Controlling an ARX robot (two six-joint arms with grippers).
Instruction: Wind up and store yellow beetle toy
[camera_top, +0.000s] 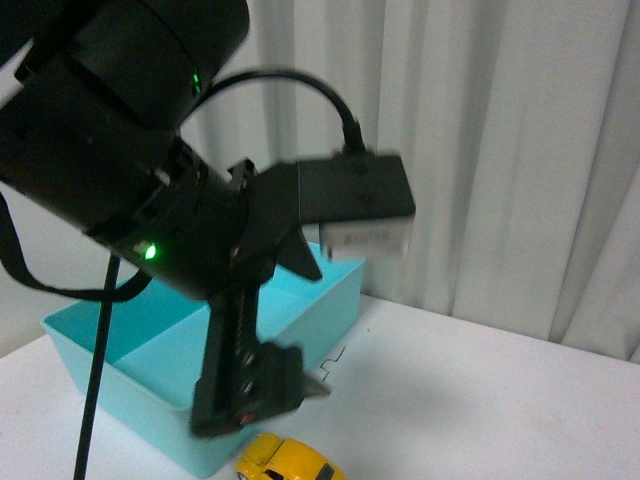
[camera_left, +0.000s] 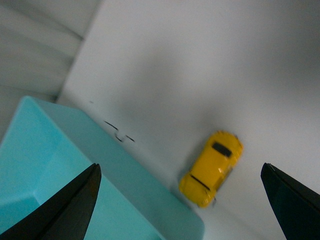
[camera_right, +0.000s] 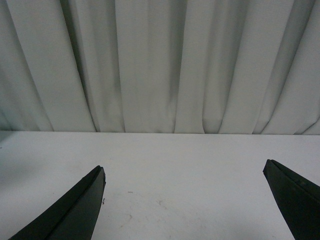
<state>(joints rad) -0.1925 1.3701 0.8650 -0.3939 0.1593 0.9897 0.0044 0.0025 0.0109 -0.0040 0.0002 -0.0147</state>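
The yellow beetle toy (camera_top: 287, 461) sits on the white table at the front edge of the front view, just beside the near corner of the turquoise bin (camera_top: 330, 290). My left gripper (camera_top: 272, 398) hangs open above the bin's near wall and the toy. In the left wrist view the toy (camera_left: 212, 167) lies between the wide-open jaws of the left gripper (camera_left: 180, 168), below them, beside the bin's (camera_left: 60, 165) rim. My right gripper (camera_right: 184, 170) is open and empty over bare table, facing the curtain.
The white table (camera_top: 480, 400) stretches to the right of the bin. A pale curtain (camera_top: 500, 150) hangs behind the table. The left arm and its wrist camera fill the upper left of the front view. Small dark marks (camera_left: 119, 132) sit on the table by the bin.
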